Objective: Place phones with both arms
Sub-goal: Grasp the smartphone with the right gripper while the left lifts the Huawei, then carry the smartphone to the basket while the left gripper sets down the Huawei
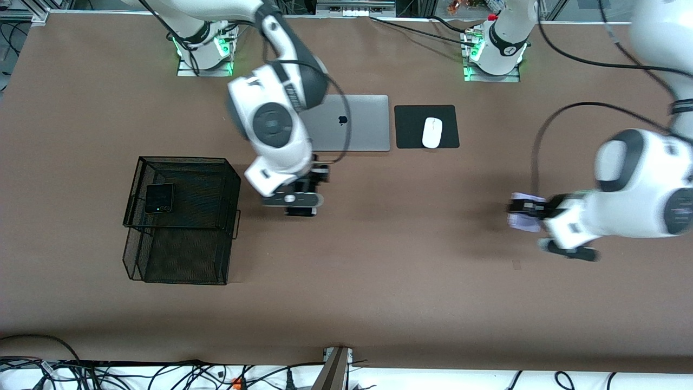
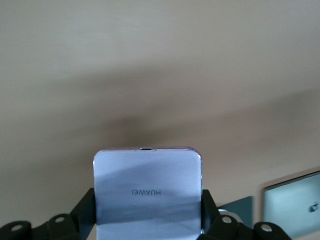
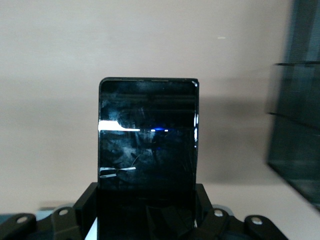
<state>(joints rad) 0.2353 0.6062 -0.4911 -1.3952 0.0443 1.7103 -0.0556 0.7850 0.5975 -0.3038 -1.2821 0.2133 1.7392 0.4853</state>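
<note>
My right gripper (image 1: 299, 208) hangs over the middle of the table, beside the basket, and is shut on the long slim black phone (image 3: 147, 145). In the right wrist view its fingers (image 3: 86, 200) clamp the phone's two long edges. My left gripper (image 1: 521, 210) is over the table toward the left arm's end and is shut on the pale lavender-white phone (image 1: 524, 219), whose back reads HUAWEI in the left wrist view (image 2: 147, 185). The small squarish black phone (image 1: 159, 198) lies in the upper tier of the black mesh basket (image 1: 184, 162).
A silver laptop (image 1: 352, 127) lies closed near the robots' bases, partly under the right arm. A white mouse (image 1: 432, 132) sits on a black pad (image 1: 411, 119) beside it. The basket's lower tier (image 1: 178, 260) juts toward the front camera. The basket also shows in the right wrist view (image 3: 300, 125).
</note>
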